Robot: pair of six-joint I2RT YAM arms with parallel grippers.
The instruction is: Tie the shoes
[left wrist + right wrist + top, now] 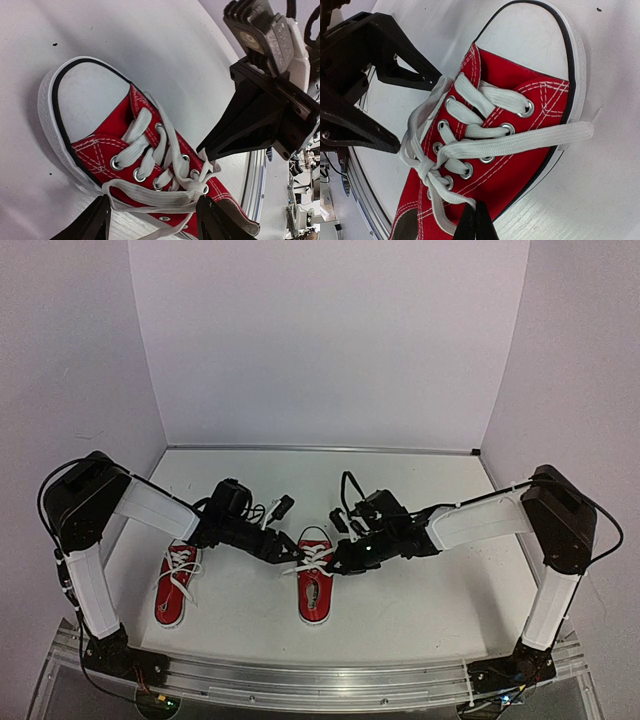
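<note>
Two red sneakers with white laces lie on the white table. The left shoe [176, 592] lies apart, its laces loose. Both grippers meet over the middle shoe [316, 590]. In the left wrist view this shoe [107, 135] has a first knot [199, 187] by its top eyelets. My left gripper [152, 201] [292, 552] is open, its fingers [95, 222] astride a flat lace loop [145, 196]. My right gripper [475, 214] [339, 558] is shut on a lace strand [447, 192] at the shoe's [520, 90] side. One long lace end [530, 140] lies across the tongue.
White walls close in the back and both sides. A metal rail [320, 680] runs along the near edge, where both arm bases stand. The right gripper's black body [265, 115] hangs close by the shoe's laces.
</note>
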